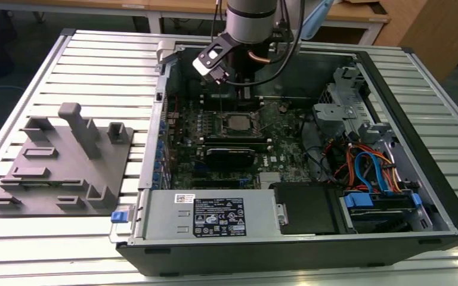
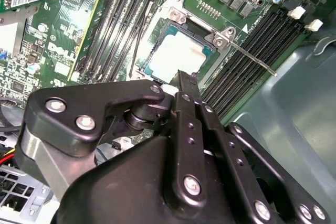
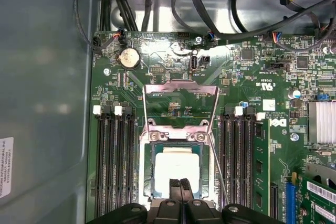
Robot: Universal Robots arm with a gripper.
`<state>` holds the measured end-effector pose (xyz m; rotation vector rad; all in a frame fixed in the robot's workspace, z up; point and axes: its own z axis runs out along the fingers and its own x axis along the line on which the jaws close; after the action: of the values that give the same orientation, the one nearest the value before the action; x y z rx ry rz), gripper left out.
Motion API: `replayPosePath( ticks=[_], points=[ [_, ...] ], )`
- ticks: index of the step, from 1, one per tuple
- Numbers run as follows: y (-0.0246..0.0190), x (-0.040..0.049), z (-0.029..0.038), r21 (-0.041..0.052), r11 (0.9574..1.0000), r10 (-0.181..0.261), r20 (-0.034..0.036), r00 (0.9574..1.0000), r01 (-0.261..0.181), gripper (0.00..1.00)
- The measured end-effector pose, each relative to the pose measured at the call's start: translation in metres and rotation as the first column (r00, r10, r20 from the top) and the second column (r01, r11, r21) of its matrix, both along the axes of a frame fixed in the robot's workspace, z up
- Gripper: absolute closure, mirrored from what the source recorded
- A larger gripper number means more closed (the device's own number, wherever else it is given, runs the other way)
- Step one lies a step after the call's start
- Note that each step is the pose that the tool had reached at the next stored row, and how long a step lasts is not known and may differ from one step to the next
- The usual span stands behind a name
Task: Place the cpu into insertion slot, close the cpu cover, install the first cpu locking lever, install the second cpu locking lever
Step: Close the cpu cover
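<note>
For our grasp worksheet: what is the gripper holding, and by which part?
Nothing, it seems: the gripper is shut, its tips over one edge of the cpu.

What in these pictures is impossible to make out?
- First wrist view: the gripper covers one edge of the cpu, so whether they touch is unclear.
- Second wrist view: the gripper's body hides a corner of the cpu and part of the board under it.
- Exterior view: the cpu is too small for detail, and the arm blocks the board behind it.
</note>
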<state>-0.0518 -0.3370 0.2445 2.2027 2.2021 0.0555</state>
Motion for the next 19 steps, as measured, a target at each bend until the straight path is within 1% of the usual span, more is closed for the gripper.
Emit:
replayPosePath(
  ticks=[7, 19],
  points=[
    [0.0000, 0.0000, 0.0013, -0.0003, 1.0000, 0.000, -0.0002, 1.0000, 0.000, 0.90],
    [0.0000, 0.0000, 0.0052, -0.0003, 1.0000, 0.000, -0.0001, 1.0000, 0.000, 0.90]
  ],
)
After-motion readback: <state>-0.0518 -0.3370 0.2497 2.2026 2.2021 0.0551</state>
